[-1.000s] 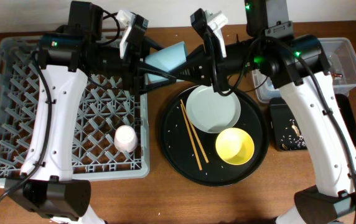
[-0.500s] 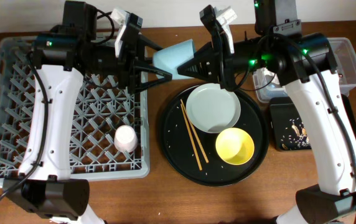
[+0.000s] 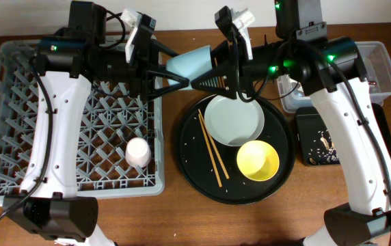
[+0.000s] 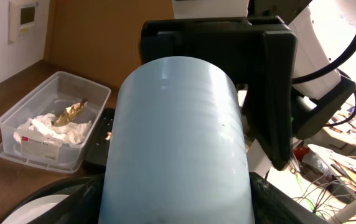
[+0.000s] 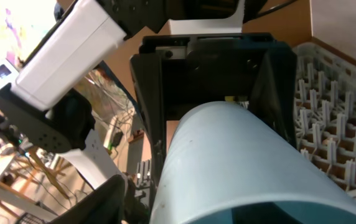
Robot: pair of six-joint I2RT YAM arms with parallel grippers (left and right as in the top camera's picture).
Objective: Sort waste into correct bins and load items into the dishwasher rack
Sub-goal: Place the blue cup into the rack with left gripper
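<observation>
Overhead: handover step. The light-blue cup (image 3: pixel 190 61) hangs just right of the dishwasher rack (image 3: pixel 18 123). My left pincer (image 3: pixel 180 69) is closing around it and my right pincer (image 3: pixel 206 68) is opening. Next: left carries it rackward.

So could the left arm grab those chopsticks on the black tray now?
Probably not yet: its end effector is busy around the light-blue cup in mid-air. The chopsticks themselves lie uncovered.
</observation>
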